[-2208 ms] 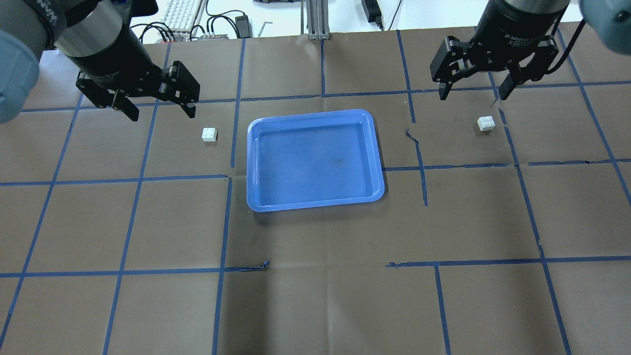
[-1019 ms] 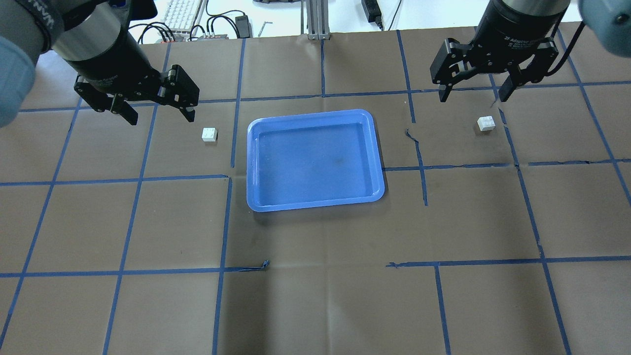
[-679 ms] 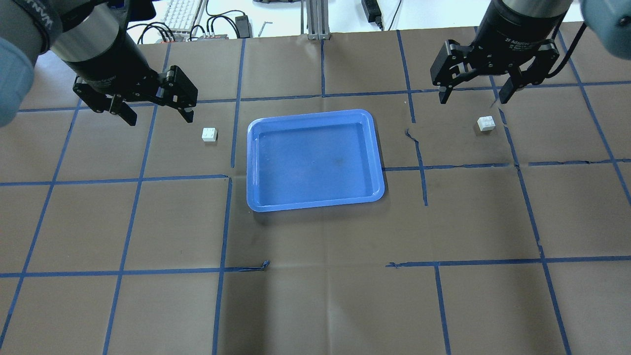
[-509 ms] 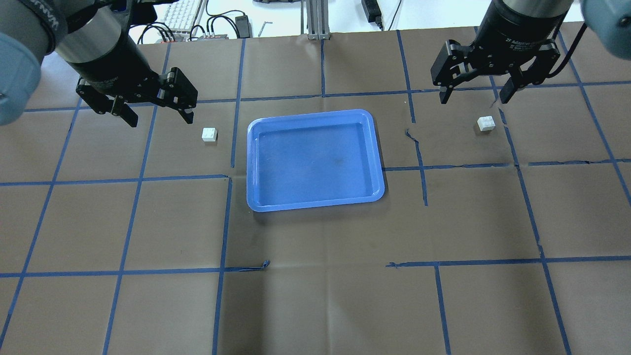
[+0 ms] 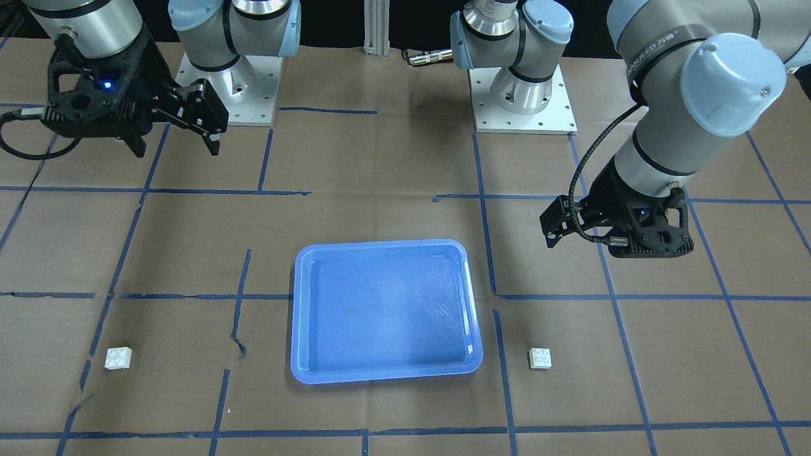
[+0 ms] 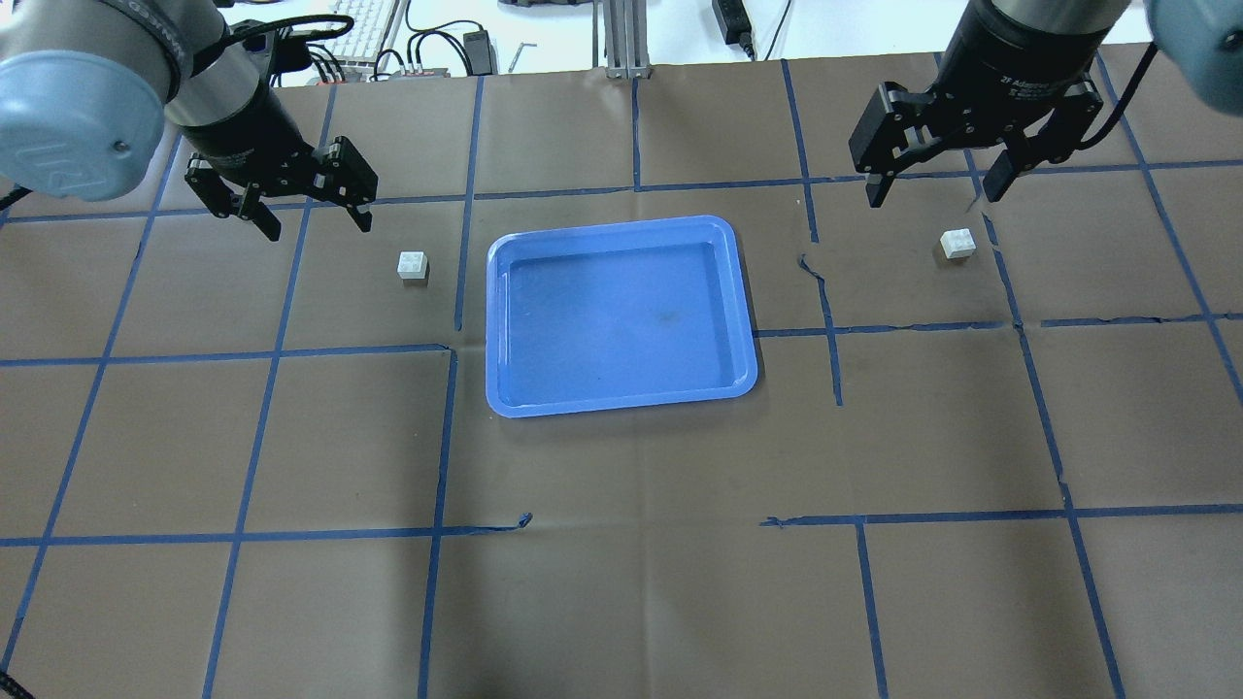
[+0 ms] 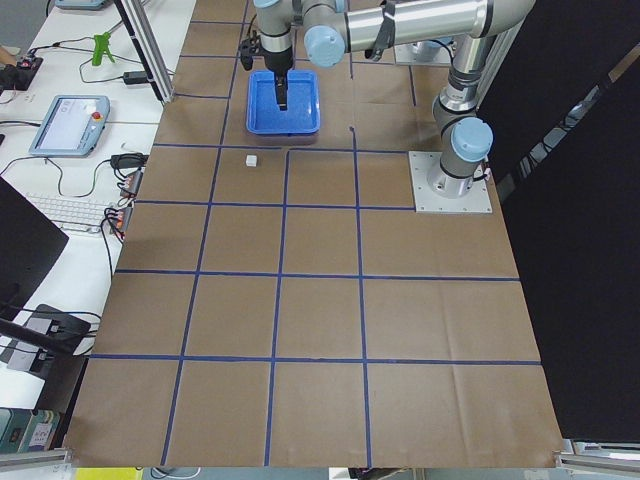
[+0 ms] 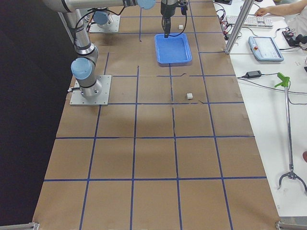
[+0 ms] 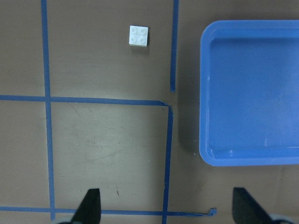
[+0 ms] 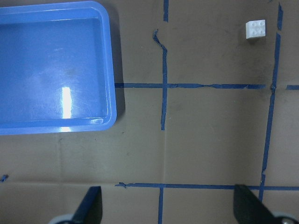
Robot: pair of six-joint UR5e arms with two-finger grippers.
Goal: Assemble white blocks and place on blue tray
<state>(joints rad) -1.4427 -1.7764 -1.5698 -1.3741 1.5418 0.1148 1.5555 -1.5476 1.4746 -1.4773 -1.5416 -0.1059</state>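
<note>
Whole table top (image 6: 621, 602) is wrapped in brown paper with a grid of blue tape lines (image 6: 439, 437), ripped in a couple of spots. Past the far edge there's a white bench (image 8: 259, 100) with a white keyboard (image 6: 357, 27) and a grey touchscreen pendant (image 7: 68, 122). Black backdrop (image 7: 580, 250) runs along the near edge.

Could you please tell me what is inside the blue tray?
Nothing: the blue tray is bare inside and nothing covers it. One white block lies on the table on the robot's left, the other white block on its right.
</note>
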